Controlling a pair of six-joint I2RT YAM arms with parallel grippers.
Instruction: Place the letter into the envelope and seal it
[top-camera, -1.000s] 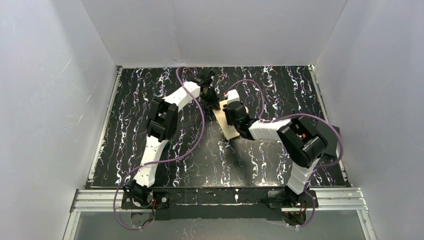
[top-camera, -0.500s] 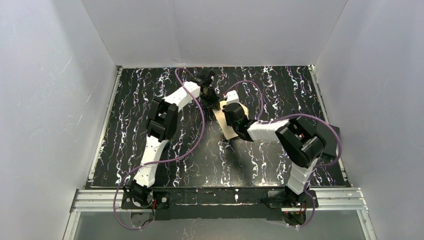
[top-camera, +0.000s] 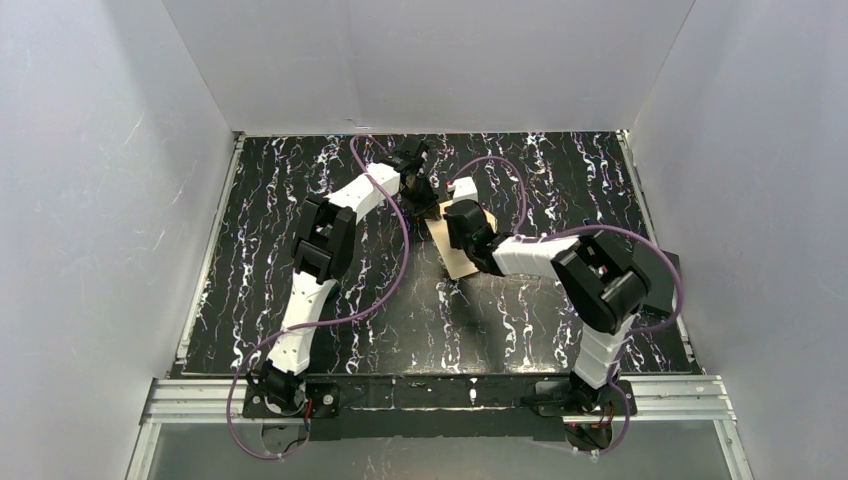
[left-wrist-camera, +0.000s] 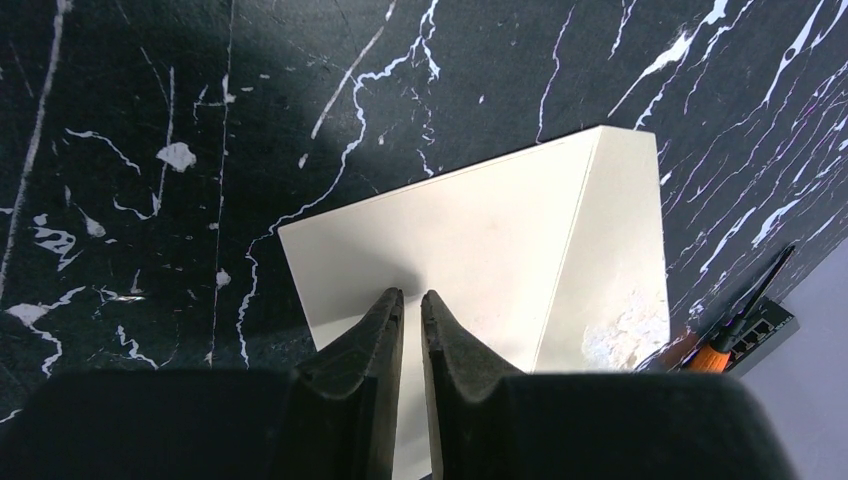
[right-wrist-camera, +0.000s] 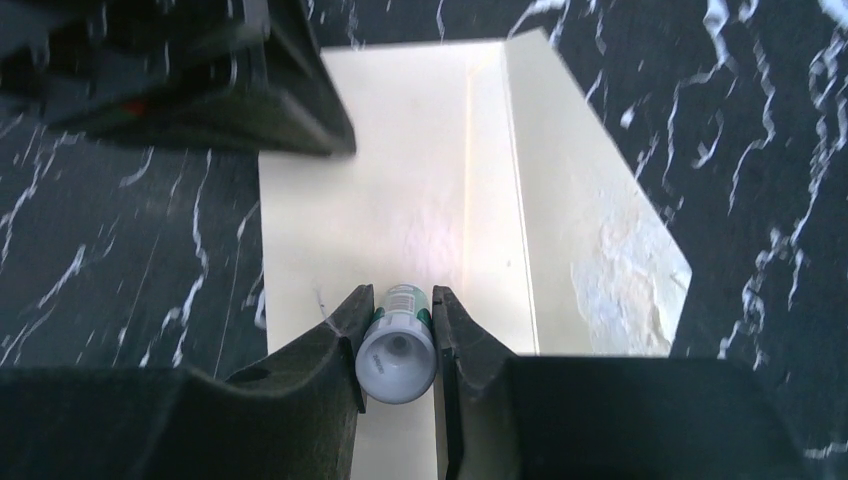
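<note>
The envelope lies flat on the black marbled table, cream-white, with its pointed flap open to the right. A rough glossy patch shows on the flap. My left gripper is shut, with its tips resting on the envelope body. My right gripper is shut on a white glue stick with a green label, held just over the envelope. In the top view both grippers, left and right, meet over the envelope. The tan letter does not show as a separate sheet.
The black body of my left arm stands close at the envelope's far corner in the right wrist view. White walls close in the table on three sides. Purple cables loop over both arms.
My right wrist has shifted slightly over the envelope with the glue stick. My left gripper has stayed put on the envelope.
</note>
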